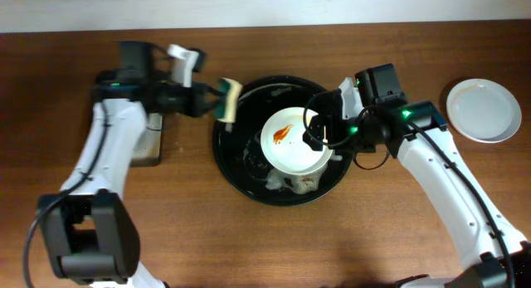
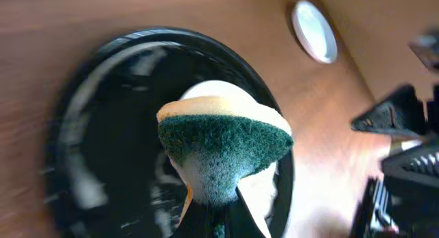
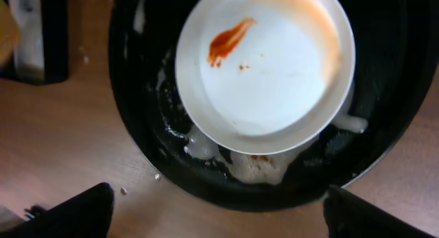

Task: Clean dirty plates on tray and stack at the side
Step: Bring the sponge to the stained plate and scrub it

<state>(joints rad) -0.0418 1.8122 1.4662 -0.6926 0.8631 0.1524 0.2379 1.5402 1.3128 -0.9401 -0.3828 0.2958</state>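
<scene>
Wood table (image 1: 249, 246), L end effector (image 1: 212, 100) clamped on sponge (image 2: 223, 145), R end effector (image 1: 322, 129) apart, smeared plate (image 3: 267, 66) hiding part of tray (image 1: 228, 155)

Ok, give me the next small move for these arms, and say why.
Probably bring the left gripper with its sponge right and down onto the red smear on the plate. The sponge is clamped but sits over the tray's left rim, off the plate, and the smear is unwiped. The right gripper is open at the plate's right edge, holding nothing.

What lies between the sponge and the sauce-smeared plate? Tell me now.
Only a bare strip of the black tray, streaked with foam, separates the sponge from the plate; the overhead view shows it.
</scene>
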